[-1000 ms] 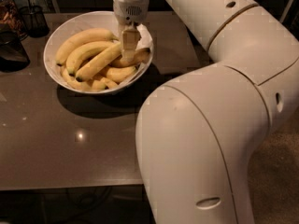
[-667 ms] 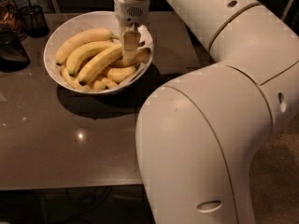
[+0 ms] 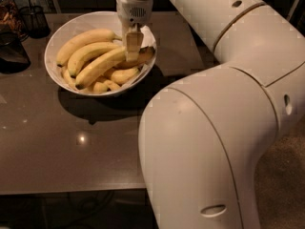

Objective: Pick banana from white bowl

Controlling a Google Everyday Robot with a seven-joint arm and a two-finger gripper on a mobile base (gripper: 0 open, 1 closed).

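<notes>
The white bowl [image 3: 53,46] stands at the back left of the dark table and holds several yellow bananas. The longest banana [image 3: 100,67] lies diagonally across the pile, its right end toward the bowl's right rim. My gripper [image 3: 132,51] hangs straight down from the white arm into the right side of the bowl. Its fingers [image 3: 133,41] stand close together and are closed on the right part of the long banana. The banana still rests on the others in the bowl. The fingertips are partly hidden against the fruit.
A dark wire-mesh cup [image 3: 34,19] stands at the back left beside the bowl, with a dark object [image 3: 10,56] at the left edge. My large white arm segments [image 3: 205,142] fill the right half of the view and cover the table's right side.
The gripper has stayed over the right end of the long banana with almost no movement. The long banana has shifted slightly; the bowl has not.
</notes>
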